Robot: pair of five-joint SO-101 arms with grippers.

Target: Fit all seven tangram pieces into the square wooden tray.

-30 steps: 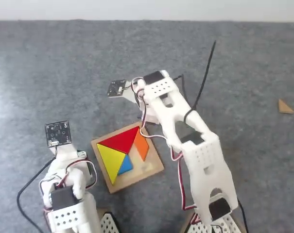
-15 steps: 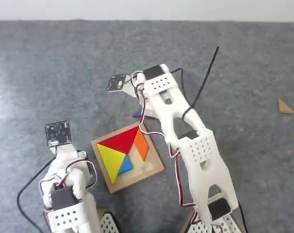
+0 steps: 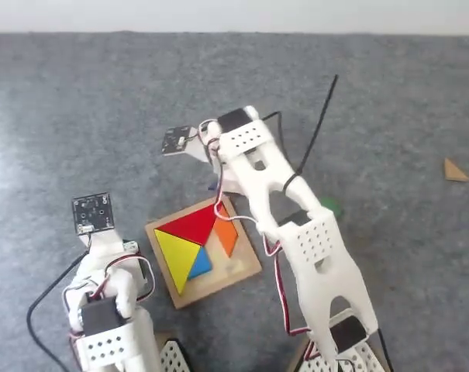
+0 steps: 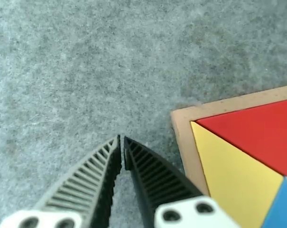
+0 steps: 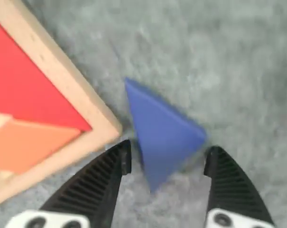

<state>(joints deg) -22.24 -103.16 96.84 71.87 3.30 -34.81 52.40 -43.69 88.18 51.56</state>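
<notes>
The right gripper point(image 5: 168, 151) is standing released, its two ribbed fingers point(image 5: 96, 183) straddling the dark blue triangle point(image 5: 162, 130) with a gap showing on each side; whether either pad is touching the piece is not resolvable. The dark blue triangle is lying flat on the grey carpet point(image 5: 219, 57), just outside one corner of the square wooden tray point(image 5: 72, 107), whose rim there is bordering the red triangle point(image 5: 24, 76) and the orange piece point(image 5: 34, 142). In the high view the right arm point(image 3: 296, 232) is running from lower right toward centre and is covering its own gripper and nearly all of the dark blue triangle, leaving at most a dark sliver just above the tray's upper corner. The same arm is cutting off a green piece point(image 3: 329, 207) at centre right, so its shape is not readable. The left gripper point(image 4: 121, 140) is clenched on nothing, its fingertips meeting over bare carpet near another tray corner, beside the yellow triangle point(image 4: 233, 166). In the high view the left arm point(image 3: 102, 302) is sitting at lower left, its camera module masking the gripper. That view is also presenting the tray at lower centre, with a light blue piece point(image 3: 201, 265) and bare wood in its lower right part, and a tan triangle point(image 3: 453, 170) lying well apart at the right edge.
</notes>
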